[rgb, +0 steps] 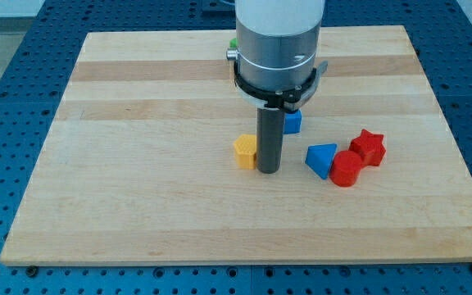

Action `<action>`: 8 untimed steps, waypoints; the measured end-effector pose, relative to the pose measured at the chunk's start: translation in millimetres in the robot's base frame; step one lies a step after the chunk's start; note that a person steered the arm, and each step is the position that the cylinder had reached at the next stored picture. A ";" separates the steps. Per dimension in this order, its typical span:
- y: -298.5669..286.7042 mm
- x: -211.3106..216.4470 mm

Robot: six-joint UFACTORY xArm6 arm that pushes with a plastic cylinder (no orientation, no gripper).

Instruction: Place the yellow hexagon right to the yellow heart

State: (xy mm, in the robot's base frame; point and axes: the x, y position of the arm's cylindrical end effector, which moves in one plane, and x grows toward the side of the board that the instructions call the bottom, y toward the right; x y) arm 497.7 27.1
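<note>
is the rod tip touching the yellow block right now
Cannot tell. In the camera view my tip sits right against the yellow hexagon's right side with no visible gap, but the rod overlaps the block's edge, so the single view cannot confirm contact.

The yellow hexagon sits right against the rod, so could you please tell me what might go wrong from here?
1. My tip touches the yellow hexagon on its right, so a rightward push is not possible from here.
2. No yellow heart shows; the arm's body may hide it, so the goal spot is uncertain.
3. The blue cube and blue triangular block lie to the right and could get bumped.
</note>
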 end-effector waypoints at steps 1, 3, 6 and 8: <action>0.0 1.4; -29.0 26.6; -37.0 -56.5; -31.2 -87.0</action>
State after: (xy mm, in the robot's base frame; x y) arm 410.7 -4.0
